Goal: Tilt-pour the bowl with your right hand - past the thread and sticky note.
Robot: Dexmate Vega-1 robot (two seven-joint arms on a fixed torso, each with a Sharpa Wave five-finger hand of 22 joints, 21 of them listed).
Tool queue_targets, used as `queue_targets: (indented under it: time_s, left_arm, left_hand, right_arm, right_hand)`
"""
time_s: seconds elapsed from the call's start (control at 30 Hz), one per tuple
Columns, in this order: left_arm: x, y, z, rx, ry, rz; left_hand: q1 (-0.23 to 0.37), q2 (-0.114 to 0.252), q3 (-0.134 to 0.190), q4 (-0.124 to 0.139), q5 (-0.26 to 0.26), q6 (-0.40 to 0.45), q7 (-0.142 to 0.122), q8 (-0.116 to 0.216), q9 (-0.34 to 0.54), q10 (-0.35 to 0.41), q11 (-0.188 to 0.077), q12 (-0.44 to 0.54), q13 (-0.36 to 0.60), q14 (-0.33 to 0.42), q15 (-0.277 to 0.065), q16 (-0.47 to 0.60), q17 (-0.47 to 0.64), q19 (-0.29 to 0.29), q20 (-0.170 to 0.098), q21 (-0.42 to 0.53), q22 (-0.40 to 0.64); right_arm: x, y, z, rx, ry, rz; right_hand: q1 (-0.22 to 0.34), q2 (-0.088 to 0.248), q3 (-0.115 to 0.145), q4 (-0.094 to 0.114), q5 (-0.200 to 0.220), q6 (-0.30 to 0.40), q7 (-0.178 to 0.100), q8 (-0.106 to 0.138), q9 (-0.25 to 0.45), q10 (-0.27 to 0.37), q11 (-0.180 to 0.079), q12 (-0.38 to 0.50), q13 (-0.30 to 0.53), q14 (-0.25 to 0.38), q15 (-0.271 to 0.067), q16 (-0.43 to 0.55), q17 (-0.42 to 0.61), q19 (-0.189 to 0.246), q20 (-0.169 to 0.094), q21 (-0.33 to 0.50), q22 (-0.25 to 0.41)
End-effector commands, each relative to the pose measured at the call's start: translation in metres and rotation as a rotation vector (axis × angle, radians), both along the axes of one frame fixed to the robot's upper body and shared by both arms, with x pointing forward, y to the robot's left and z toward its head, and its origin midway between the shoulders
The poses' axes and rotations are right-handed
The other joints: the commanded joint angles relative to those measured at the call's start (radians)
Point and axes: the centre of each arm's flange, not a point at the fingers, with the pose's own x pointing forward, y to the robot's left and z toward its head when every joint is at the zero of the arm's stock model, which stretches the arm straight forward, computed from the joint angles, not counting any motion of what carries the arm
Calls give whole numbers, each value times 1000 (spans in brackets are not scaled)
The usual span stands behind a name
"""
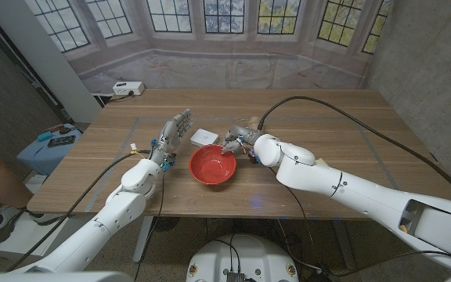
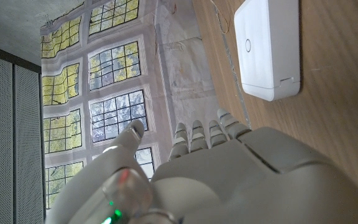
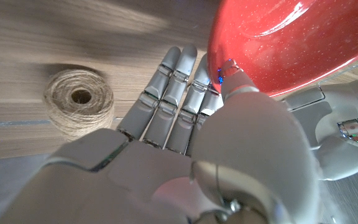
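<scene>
The right hand (image 1: 236, 139) pinches the glossy red round bowl's (image 1: 212, 165) two-o'clock rim; the left hand (image 1: 171, 135) stands spread at nine o'clock.

No text, label, brand, number or sign can be read on anything here.

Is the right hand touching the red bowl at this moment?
Touching. In the right wrist view the right hand's thumb presses on the rim of the red bowl, with the fingers reaching out beside it; the head view shows the hand at the bowl's edge.
</scene>
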Motion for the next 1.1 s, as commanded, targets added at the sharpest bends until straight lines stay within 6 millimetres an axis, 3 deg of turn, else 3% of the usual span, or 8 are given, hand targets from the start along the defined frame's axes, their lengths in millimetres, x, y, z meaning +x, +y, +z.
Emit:
queue_targets:
  time_s: [0.03,1.1]
  left_arm:
    - [2,-4,2,3,-1,-5]
    - [-15,2,-2,-15,-21,22]
  left_hand:
    - [11,1,0,-3,5,9,2,4,5,5,5,6,3,0,-2,-1,2,4,2,-2,1]
    - [14,0,-3,-5,5,10,3,2,5,5,7,4,4,0,-2,-1,1,4,1,-3,2]
  right_arm:
    - [-7,-6,9,8,-28,15]
    - [-19,-11,35,56,-159,8]
  right_hand:
    - [18,-1,8,1,6,11,-2,0,2,4,0,2,3,15,-100,-7,5,4,-23,11,4]
    - [33,-3,1,9,9,13,-2,-7,0,3,-3,4,5,35,-100,-29,18,-4,-24,29,6]
